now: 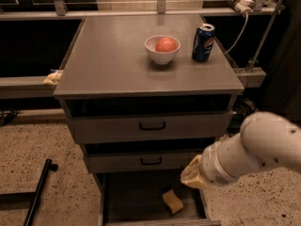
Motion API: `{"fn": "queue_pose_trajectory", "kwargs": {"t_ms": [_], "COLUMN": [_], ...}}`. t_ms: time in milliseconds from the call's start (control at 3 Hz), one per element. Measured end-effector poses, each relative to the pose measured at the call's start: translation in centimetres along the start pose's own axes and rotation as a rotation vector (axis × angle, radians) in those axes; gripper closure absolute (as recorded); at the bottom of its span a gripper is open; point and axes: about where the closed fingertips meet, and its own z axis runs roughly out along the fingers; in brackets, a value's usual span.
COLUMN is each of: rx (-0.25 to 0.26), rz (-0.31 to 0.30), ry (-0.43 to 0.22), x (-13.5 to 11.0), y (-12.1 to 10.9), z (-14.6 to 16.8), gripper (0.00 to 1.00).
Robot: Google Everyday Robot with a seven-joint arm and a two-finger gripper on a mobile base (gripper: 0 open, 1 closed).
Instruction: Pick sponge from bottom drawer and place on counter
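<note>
The sponge [173, 201], a yellow foam block, lies on the floor of the open bottom drawer [129, 197], toward its right side near the front. My gripper [192, 174] hangs on the end of the white arm, just above and to the right of the sponge, over the drawer's right wall, not touching it. The counter [113, 62] is the flat grey top of the cabinet, well above the gripper.
A white bowl [162, 50] holding a red-orange fruit and a blue soda can [203, 42] stand at the counter's back right. Two shut drawer fronts [150, 125] sit above the open drawer. A cloth wad [52, 77] lies on the left rail. A black bar [40, 192] lies on the floor at left.
</note>
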Motion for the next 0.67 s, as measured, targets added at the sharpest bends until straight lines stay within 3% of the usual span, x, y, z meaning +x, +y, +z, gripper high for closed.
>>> {"fn": "queue_pose_trajectory", "kwargs": {"t_ms": [333,667], "rx": [-0.012,0.057], "rz": [-0.032,-0.049], "ry": [0.008,-0.017], "x": [5.9,9.7], "y": [-1.0,-6.4], "z": [8.1,14.1], "gripper": [1.00,1.00]}}
